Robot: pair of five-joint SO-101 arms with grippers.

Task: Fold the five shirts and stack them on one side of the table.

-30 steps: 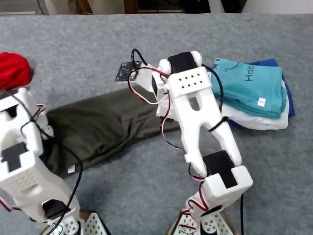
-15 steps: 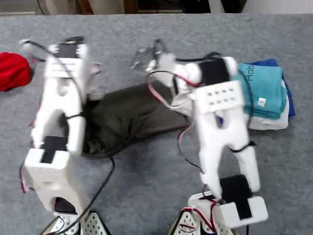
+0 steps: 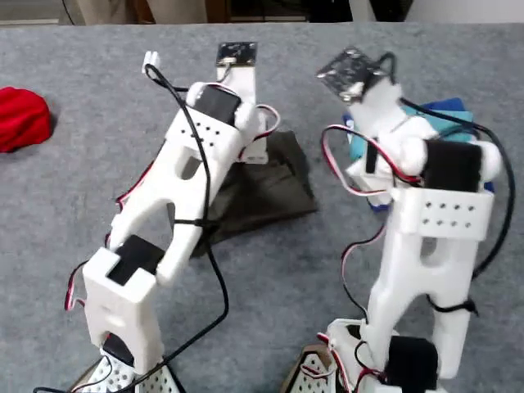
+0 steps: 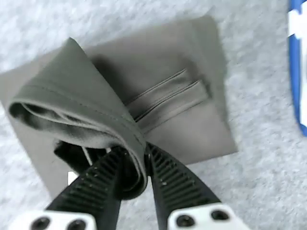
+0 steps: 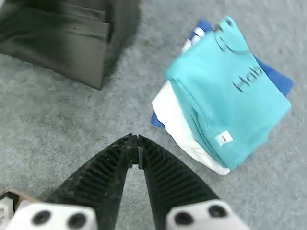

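A fold of the dark olive shirt (image 4: 192, 115) is pinched between the closed fingers of the left gripper (image 4: 135, 149) and lifted off the rest, which lies as a rough square near the middle of the tabletop (image 3: 98, 74). The folding of this shirt is judged to be the step in hand; the raised layer must next be laid flat and let go. The right gripper (image 5: 134, 142) is pressed together on nothing, above bare tabletop. Farther off, by the right edge, a teal shirt (image 5: 230, 96) is stacked on a white shirt (image 5: 180, 122) and a blue shirt (image 5: 280, 84). At the left edge a red shirt (image 3: 20, 119) lies bunched.
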